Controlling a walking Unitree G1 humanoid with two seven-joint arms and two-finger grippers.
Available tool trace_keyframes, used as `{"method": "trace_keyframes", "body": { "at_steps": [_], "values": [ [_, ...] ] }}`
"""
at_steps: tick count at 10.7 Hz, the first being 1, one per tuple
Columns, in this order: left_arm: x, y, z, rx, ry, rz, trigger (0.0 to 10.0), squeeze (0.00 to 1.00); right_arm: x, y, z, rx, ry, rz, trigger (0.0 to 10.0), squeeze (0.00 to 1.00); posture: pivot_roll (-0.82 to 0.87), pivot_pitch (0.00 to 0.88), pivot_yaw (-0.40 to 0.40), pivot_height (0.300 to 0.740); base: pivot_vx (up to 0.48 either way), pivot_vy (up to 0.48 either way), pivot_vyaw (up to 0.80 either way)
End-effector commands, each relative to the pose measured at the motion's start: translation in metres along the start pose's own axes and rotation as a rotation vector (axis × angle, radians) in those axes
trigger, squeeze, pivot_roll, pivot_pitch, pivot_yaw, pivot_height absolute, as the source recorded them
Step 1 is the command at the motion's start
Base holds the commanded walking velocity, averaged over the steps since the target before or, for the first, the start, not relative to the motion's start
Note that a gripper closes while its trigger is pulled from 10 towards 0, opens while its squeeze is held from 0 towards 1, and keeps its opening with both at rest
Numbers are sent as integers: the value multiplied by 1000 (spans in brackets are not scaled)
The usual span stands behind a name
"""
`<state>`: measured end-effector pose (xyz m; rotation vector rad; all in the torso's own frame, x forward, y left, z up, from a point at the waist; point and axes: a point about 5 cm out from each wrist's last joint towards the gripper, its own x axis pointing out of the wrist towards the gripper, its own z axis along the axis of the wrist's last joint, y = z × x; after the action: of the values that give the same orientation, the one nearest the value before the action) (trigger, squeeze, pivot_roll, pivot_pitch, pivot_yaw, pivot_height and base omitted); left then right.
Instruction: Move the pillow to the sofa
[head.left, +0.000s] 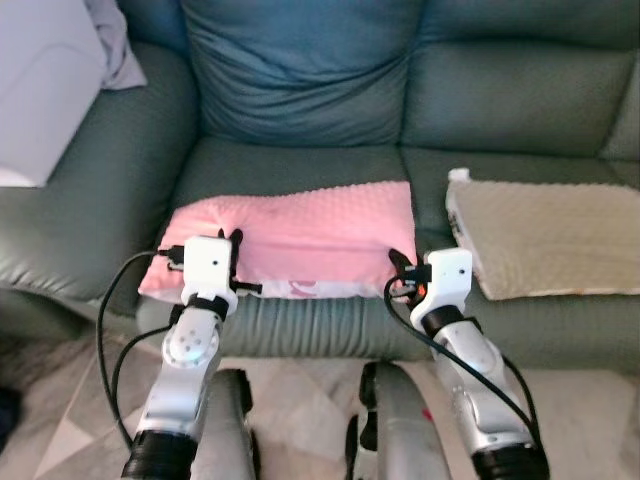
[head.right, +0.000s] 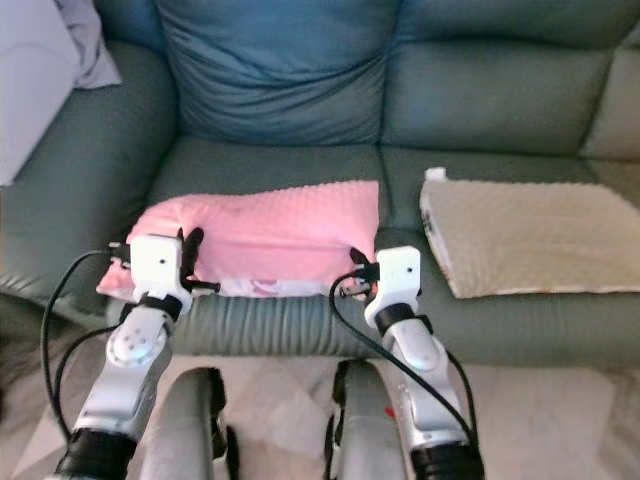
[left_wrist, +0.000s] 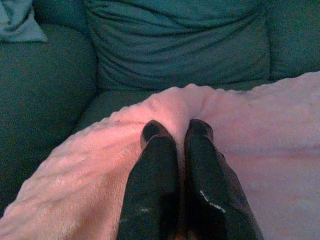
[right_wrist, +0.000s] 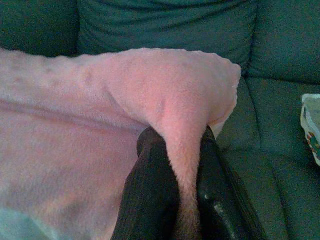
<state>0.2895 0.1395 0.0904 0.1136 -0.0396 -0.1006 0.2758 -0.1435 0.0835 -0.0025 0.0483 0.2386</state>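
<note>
A pink pillow (head.left: 300, 235) lies on the left seat cushion of a dark green sofa (head.left: 300, 100), its near edge at the seat's front. My left gripper (head.left: 234, 243) is shut on the pillow's front left part; in the left wrist view the black fingers (left_wrist: 157, 150) pinch a fold of pink fabric (left_wrist: 180, 107). My right gripper (head.left: 398, 264) is shut on the front right corner of the pillow; in the right wrist view the pink cloth (right_wrist: 175, 100) is squeezed between the fingers (right_wrist: 150, 165).
A beige pillow (head.left: 545, 235) lies on the right seat cushion beside the pink one. A grey cloth (head.left: 110, 40) drapes over the left armrest. A white object (head.left: 40, 90) stands at the far left. Pale floor (head.left: 300, 390) shows below the sofa front.
</note>
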Motion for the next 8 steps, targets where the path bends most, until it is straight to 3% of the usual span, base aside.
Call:
{"method": "trace_keyframes", "body": {
  "at_steps": [1,5,7,8],
  "values": [
    [3,6,-2,17,3,22,10000,0,0,-11,2,-12,-1,-34,10000,0,-50,243,-29,609,0,0,0],
    [41,20,9,72,14,76,10000,0,19,-41,-5,17,80,-62,10000,0,-33,423,0,609,0,0,0],
    [57,34,20,78,12,194,10000,0,27,-53,-7,-40,109,-40,10000,0,-10,466,22,609,0,0,0],
    [62,46,26,97,5,257,10000,0,35,-64,4,-58,92,-67,10000,0,-10,482,28,609,0,0,0]
  ]
}}
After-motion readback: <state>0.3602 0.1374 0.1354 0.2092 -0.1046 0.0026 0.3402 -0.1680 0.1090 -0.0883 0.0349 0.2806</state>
